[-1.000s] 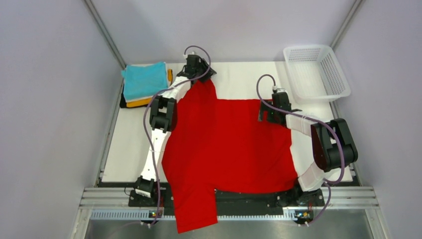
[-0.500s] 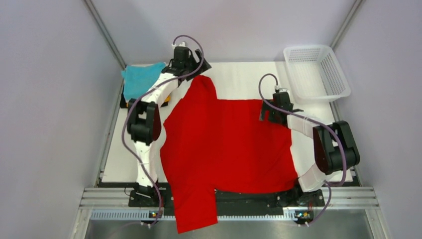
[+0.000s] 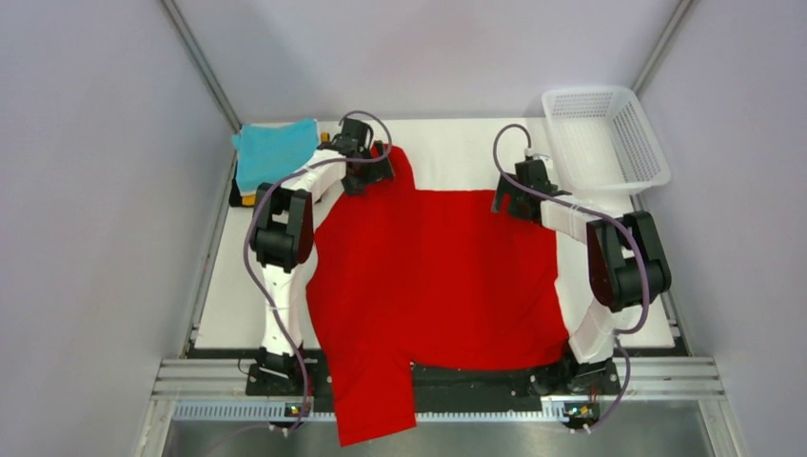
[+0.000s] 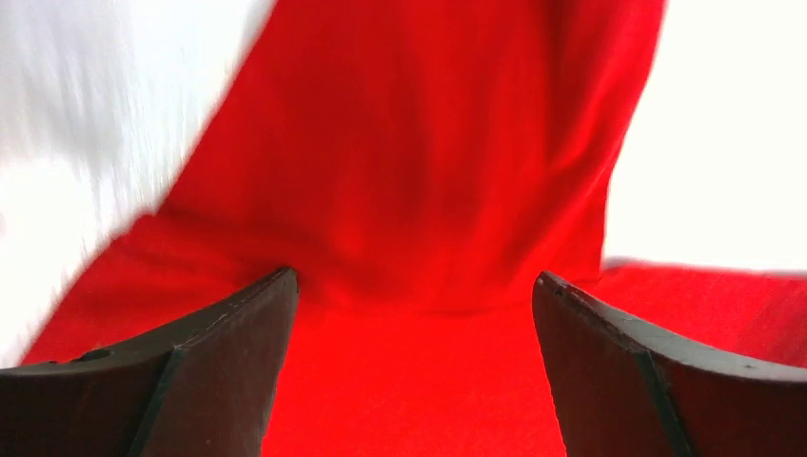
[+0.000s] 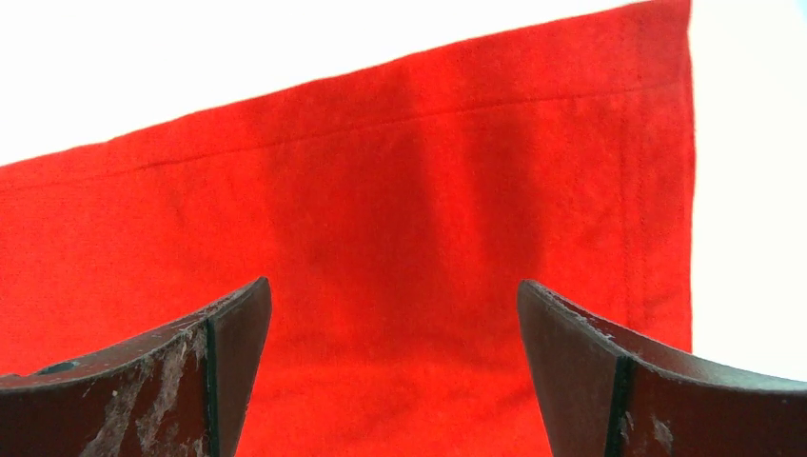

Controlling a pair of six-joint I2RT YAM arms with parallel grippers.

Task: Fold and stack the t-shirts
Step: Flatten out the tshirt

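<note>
At far left the stack (image 3: 276, 154) is folded already. My left pincer (image 4: 414, 281) stands apart, empty, over a sleeve of the red shirt (image 3: 438, 276), which lies flat and unfolded on the surface (image 3: 233, 286). My right pincer (image 5: 395, 286) is also apart and empty, above its far corner.

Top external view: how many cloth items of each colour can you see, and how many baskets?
Red t-shirt, spread flat: 1
Turquoise folded shirt: 1
Orange-yellow folded shirt, only an edge showing: 1
Black folded cloth, only an edge showing: 1
White mesh basket: 1
Total: at least 5. Anything else beneath the folded ones may be hidden.
</note>
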